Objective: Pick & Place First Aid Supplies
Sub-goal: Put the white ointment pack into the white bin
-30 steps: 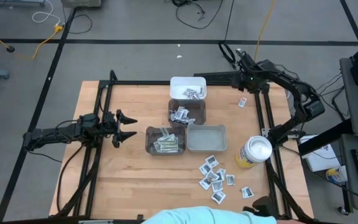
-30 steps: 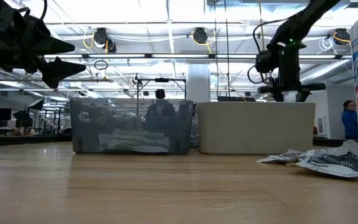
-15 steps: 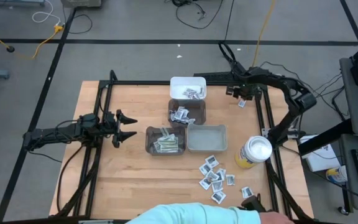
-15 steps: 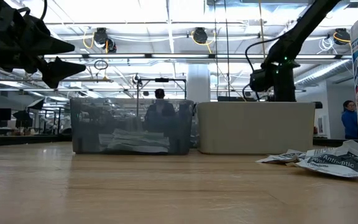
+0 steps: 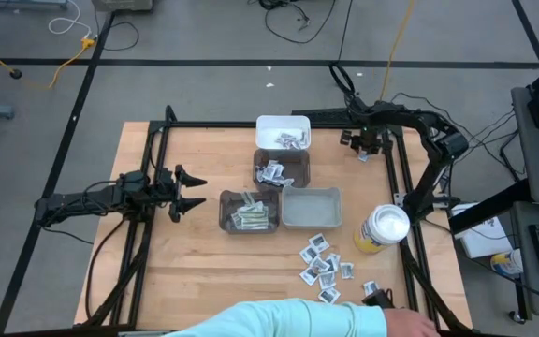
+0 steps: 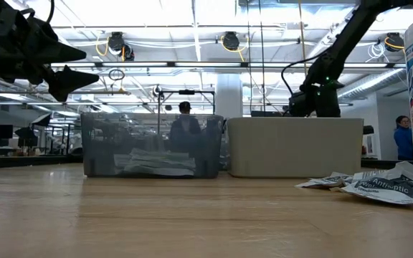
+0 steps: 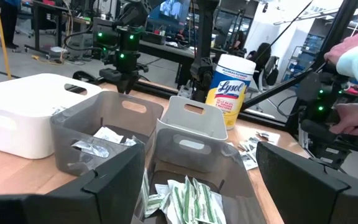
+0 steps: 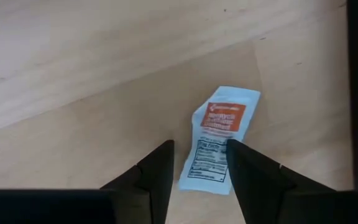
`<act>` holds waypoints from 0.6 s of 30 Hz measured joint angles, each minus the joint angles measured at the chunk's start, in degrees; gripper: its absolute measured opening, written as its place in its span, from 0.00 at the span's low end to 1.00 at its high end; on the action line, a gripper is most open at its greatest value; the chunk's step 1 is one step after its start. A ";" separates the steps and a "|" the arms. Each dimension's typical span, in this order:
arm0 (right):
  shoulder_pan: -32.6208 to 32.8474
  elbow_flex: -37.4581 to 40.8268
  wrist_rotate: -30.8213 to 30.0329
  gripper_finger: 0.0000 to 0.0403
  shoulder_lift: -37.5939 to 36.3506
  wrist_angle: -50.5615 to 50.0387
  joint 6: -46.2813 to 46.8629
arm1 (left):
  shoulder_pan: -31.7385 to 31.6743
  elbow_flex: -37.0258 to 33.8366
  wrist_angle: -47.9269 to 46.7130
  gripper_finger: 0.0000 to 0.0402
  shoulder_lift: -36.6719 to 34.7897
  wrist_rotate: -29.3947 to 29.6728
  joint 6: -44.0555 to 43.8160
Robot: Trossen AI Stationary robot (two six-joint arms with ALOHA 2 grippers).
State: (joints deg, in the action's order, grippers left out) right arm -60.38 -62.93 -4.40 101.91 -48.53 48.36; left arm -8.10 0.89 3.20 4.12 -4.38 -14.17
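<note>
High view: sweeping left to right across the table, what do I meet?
Left gripper, open → dark bin of strip wrappers → clear empty bin → right gripper over a lone packet → yellow canister.

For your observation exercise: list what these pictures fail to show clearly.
- Right hand: the wrist view cannot settle whether it touches the red-labelled packet.
- Packet print: too small to read.
- White bin: contents too small in the high view.
- Person: cut off by the high view's bottom edge.
</note>
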 joint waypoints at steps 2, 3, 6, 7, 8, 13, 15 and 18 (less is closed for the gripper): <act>0.00 0.48 -0.17 0.32 -0.04 0.75 -0.06 | -0.01 0.00 -0.02 0.77 0.00 0.00 0.00; 0.02 0.56 -0.33 0.30 -0.02 0.79 -0.10 | -0.01 0.00 -0.01 0.77 0.00 0.00 0.00; 0.09 0.60 -0.33 0.17 -0.02 0.74 -0.87 | 0.00 0.01 -0.02 0.77 0.00 0.00 0.00; 0.09 0.63 -0.33 0.12 -0.02 0.78 -0.95 | -0.02 0.01 -0.02 0.77 0.02 0.00 0.00; 0.09 0.63 -0.27 0.07 0.01 0.87 -1.05 | 0.00 0.00 -0.02 0.77 0.00 0.00 0.00; 0.11 0.68 -0.13 0.03 0.04 1.03 -1.48 | -0.02 0.00 -0.02 0.77 0.02 0.00 0.00; 0.13 0.69 0.10 0.01 -0.20 1.40 -2.42 | -0.01 0.00 -0.02 0.77 0.01 0.00 0.00; 0.14 0.12 1.42 0.01 -1.34 0.27 -4.16 | -0.01 0.00 -0.02 0.77 0.01 0.00 0.00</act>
State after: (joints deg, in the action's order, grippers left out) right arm -60.24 -62.81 -2.99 100.57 -48.26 44.20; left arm -8.11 0.89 3.18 4.13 -4.38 -14.17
